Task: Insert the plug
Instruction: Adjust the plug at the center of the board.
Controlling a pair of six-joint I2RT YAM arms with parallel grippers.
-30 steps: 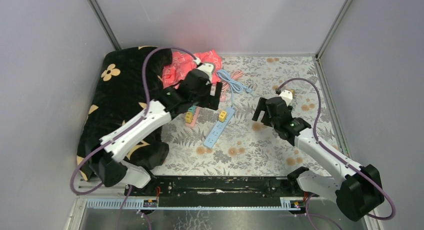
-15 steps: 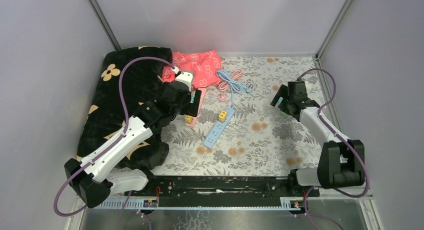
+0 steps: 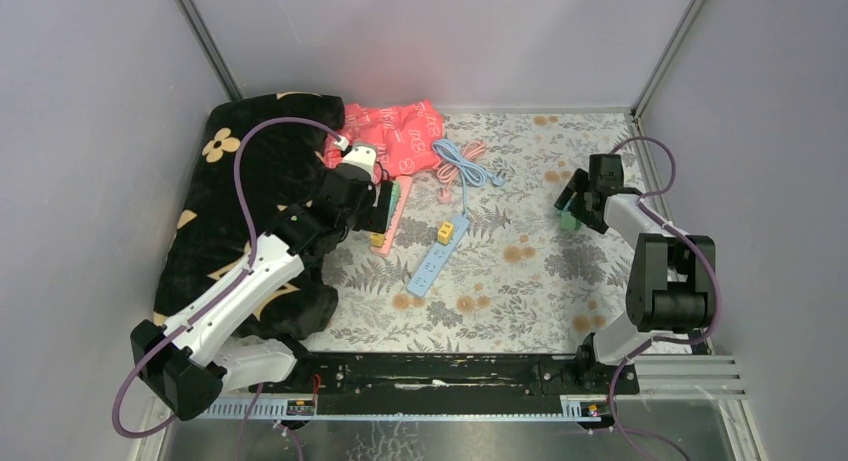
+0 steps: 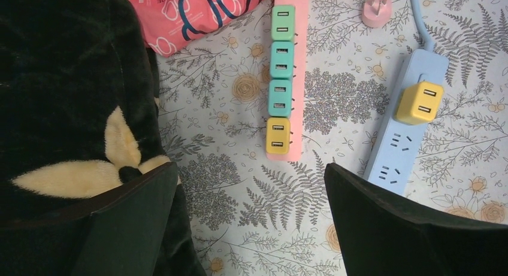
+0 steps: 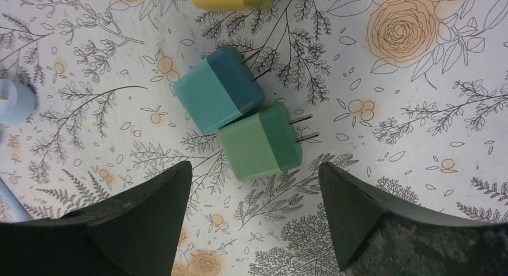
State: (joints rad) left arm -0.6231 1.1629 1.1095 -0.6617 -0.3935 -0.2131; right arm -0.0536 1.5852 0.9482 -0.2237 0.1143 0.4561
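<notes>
Floral cloth under folded right arm

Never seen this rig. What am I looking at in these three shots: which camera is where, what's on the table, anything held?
Two robot arms are bolted at the table's near edge. The overhead view looks down from behind them; the other two come from cameras on each wrist, the dark wedges being claw fingers. The left claw hangs open above a pink power strip carrying four cube chargers, beside a light blue power strip with one yellow charger. The right claw is open over a loose green cube plug beside a teal cube plug. Nothing is held. A black flowered blanket lies left.
</notes>
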